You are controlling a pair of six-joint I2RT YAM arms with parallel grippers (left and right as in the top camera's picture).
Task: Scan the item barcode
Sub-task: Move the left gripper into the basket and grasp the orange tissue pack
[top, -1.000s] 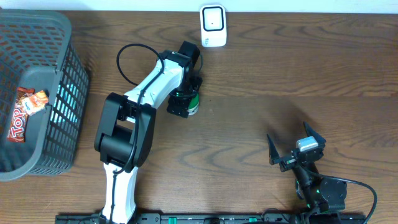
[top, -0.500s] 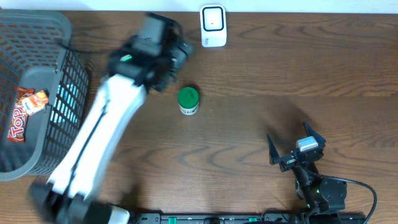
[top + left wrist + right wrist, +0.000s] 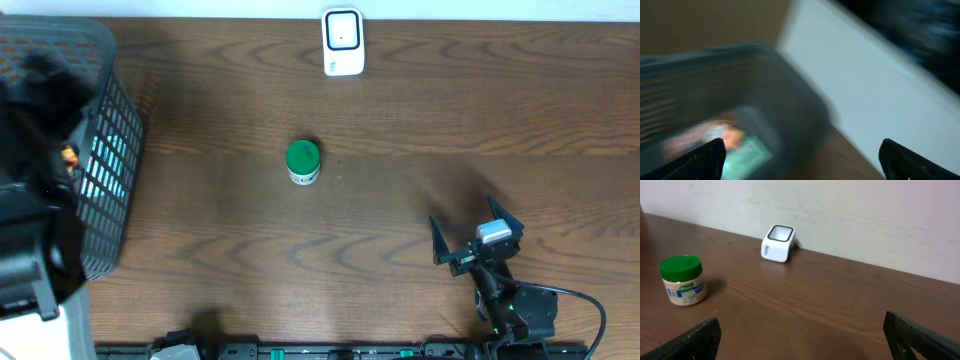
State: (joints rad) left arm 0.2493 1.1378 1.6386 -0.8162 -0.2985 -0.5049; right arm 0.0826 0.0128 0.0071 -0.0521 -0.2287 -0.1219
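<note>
jar (image 3: 303, 162): upright, green lid, mid-desk (image 3: 400, 120), touching neither of the 2 tools
scanner (image 3: 342, 42): back edge, well apart from jar
left tool (image 3: 805, 162): wide, empty, above basket (image 3: 112, 190)
right tool (image 3: 472, 235): wide, empty, front right

Small cream jar with a green lid (image 3: 303, 162) stands upright mid wooden bench (image 3: 450, 120); white box-shaped barcode scanner (image 3: 342, 42) stands upright at the far edge, well apart.
</note>
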